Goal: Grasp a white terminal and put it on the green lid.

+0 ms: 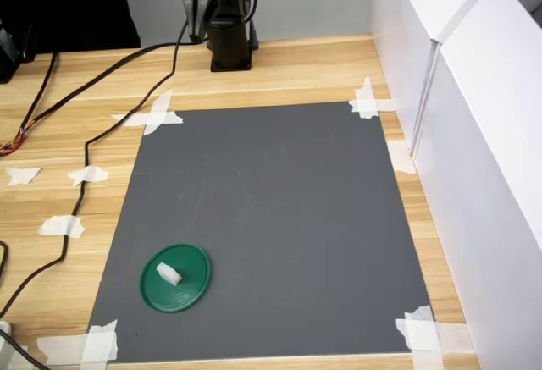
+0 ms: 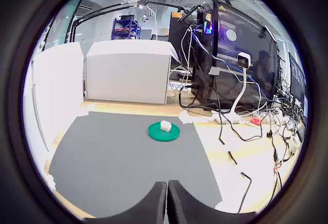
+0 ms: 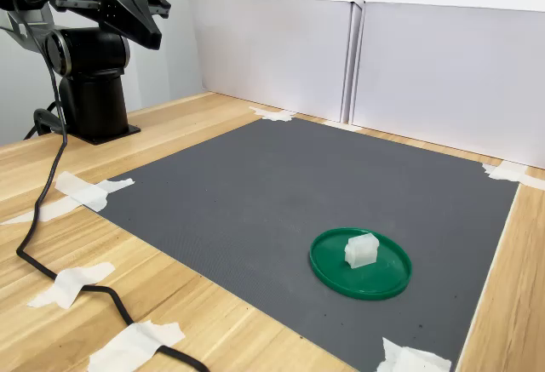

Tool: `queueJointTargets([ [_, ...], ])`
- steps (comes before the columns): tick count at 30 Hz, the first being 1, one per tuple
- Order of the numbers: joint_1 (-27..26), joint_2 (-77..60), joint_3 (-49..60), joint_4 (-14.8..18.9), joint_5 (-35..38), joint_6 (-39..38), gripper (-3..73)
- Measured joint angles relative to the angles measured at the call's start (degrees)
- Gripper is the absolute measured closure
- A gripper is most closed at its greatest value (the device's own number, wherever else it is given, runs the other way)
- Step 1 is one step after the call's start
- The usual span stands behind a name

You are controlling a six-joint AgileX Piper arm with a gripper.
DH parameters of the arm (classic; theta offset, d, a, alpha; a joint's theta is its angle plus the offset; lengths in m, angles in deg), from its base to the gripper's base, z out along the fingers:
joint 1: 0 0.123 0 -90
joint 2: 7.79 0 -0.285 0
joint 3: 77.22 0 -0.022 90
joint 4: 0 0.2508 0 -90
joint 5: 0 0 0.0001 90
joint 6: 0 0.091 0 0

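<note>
White foam-board walls are closing in a pale wooden bench (image 1: 279,69), where a dark grey textured mat (image 1: 279,218) is lying taped at its corners. Near one of the mat's two corners far from the arm's base, a flat round dark-green plastic lid (image 1: 174,278) is carrying the tiny whitish translucent ridged terminal block (image 1: 168,274) just off its centre (placement looks done). In the wrist view the black claw (image 2: 166,203) is showing its fingers pressed together, empty, pointing across the mat toward the lid, well apart from it.
</note>
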State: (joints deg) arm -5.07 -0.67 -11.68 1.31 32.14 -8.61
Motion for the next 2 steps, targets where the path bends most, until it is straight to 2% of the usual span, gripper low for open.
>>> queueJointTargets([
  [2,0.0,0.0,0.8,0.0,0.0,0.0,71.1],
])
